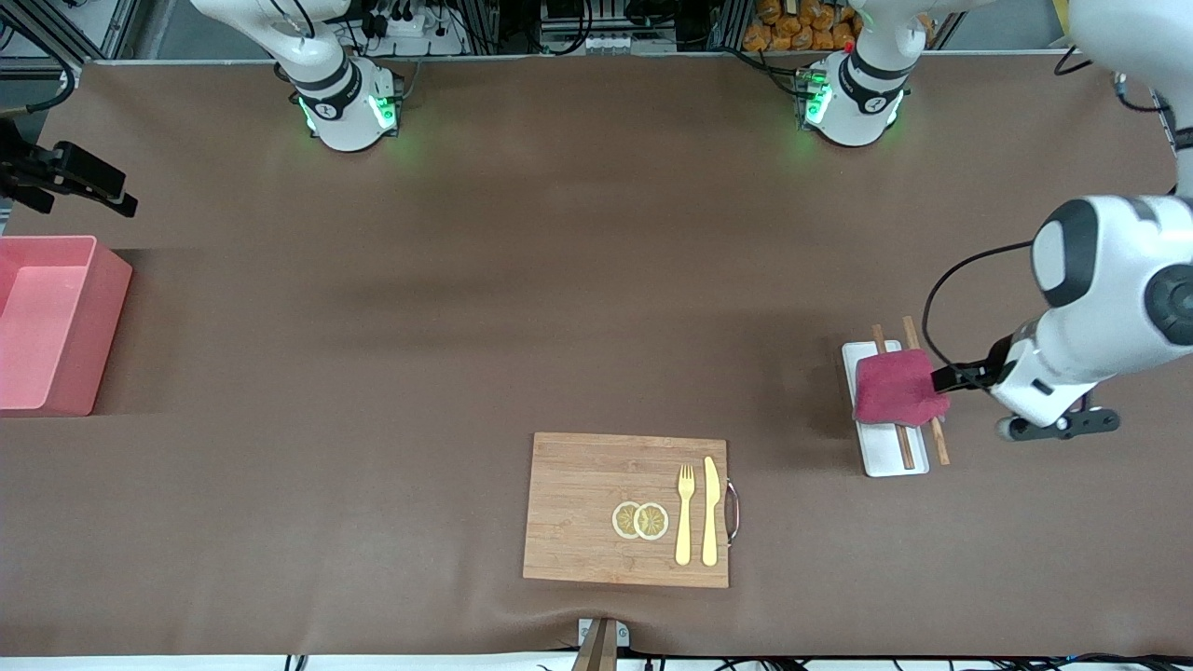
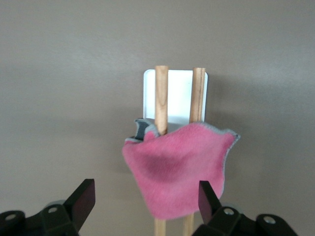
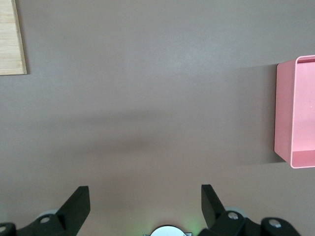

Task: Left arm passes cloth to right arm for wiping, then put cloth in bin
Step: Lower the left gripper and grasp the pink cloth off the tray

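Pink, soft and light, the cloth (image 2: 178, 167) drapes over two sticks (image 2: 161, 98). Left gripper (image 2: 145, 199), jaws apart, should pinch its floppy six-o'clock edge; right gripper (image 3: 145, 201) waits, jaws apart.

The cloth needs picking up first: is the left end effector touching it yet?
Cannot tell. In the left wrist view the open left end effector brackets the cloth, one fingertip overlapping its edge.
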You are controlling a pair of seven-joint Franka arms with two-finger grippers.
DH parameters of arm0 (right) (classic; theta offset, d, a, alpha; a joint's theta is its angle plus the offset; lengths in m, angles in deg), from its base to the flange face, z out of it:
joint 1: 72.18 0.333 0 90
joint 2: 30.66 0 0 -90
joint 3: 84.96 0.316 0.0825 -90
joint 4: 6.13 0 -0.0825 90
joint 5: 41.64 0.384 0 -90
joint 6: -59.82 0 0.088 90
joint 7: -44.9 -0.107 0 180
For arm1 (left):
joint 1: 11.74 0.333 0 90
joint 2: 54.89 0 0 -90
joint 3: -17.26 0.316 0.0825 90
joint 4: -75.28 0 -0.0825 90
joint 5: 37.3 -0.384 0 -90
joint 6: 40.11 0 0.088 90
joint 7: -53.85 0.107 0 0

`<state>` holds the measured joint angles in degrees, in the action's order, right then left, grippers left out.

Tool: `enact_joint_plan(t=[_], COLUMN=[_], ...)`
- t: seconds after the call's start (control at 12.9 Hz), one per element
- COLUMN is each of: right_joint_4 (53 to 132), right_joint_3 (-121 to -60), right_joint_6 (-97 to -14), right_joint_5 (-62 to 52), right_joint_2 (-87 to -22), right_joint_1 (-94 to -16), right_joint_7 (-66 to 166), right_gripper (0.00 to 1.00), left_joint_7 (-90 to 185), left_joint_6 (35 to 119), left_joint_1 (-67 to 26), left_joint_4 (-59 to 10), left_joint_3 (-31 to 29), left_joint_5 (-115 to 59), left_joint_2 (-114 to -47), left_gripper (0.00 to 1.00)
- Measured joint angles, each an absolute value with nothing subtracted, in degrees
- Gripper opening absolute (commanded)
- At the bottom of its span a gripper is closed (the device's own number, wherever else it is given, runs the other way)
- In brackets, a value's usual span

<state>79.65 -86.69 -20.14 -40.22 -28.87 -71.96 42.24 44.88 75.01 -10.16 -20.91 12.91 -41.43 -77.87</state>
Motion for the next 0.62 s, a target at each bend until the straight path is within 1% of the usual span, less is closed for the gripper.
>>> enact_joint_plan(t=[0.08,0.16,0.31,0.39,0.62], right_joint_4=[79.65,79.65,79.65,79.66,79.71], right_joint_3=[-86.68,-86.68,-86.68,-86.67,-86.59], right_joint_6=[-20.14,-20.14,-20.14,-20.13,-20.55], right_joint_5=[-40.22,-40.22,-40.16,-40.07,-39.75], right_joint_2=[-29.11,-29.28,-29.42,-29.55,-31.61], right_joint_1=[-71.91,-71.91,-71.88,-71.71,-69.28], right_joint_7=[42.24,42.23,42.23,42.24,42.13], right_gripper=[1.00,1.00,1.00,1.00,1.00], left_joint_7=[45.04,45.33,45.62,45.65,45.69], left_joint_6=[75.27,75.49,76.25,76.52,76.69], left_joint_1=[-10.40,-10.63,-11.12,-11.22,-11.20], left_joint_4=[-20.37,-19.91,-19.41,-19.32,-19.21], left_joint_3=[12.87,12.83,12.81,12.81,12.84], left_joint_5=[-41.48,-41.50,-41.52,-41.54,-41.54], left_joint_2=[-79.43,-80.68,-82.43,-82.92,-83.39], left_gripper=[0.65,0.63,0.57,0.52,0.29])
